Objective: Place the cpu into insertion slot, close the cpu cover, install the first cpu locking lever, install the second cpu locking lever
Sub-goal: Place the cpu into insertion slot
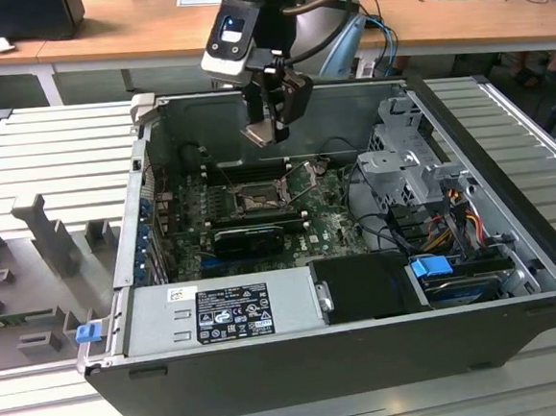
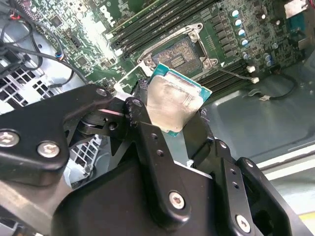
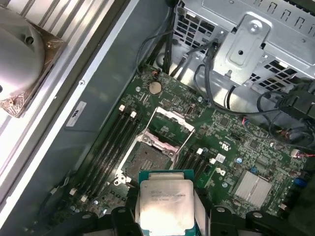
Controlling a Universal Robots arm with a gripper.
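We are on the first step, placing. In the exterior view the insertion slot [image 1: 258, 200] lies bare; at its twelve o'clock, apart, the cpu [image 1: 259, 132] sits pinched by its edges in the gripper [image 1: 269, 122]. Square, with no long axis, it hangs tilted: seating, we judge, calls for levelling and squaring.

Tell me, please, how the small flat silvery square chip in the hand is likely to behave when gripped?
The small flat silvery square chip looks thin and rigid, so it is probably stiff and light. Its smooth metal top may be slippery; the hand seems to pinch it by two opposite edges.
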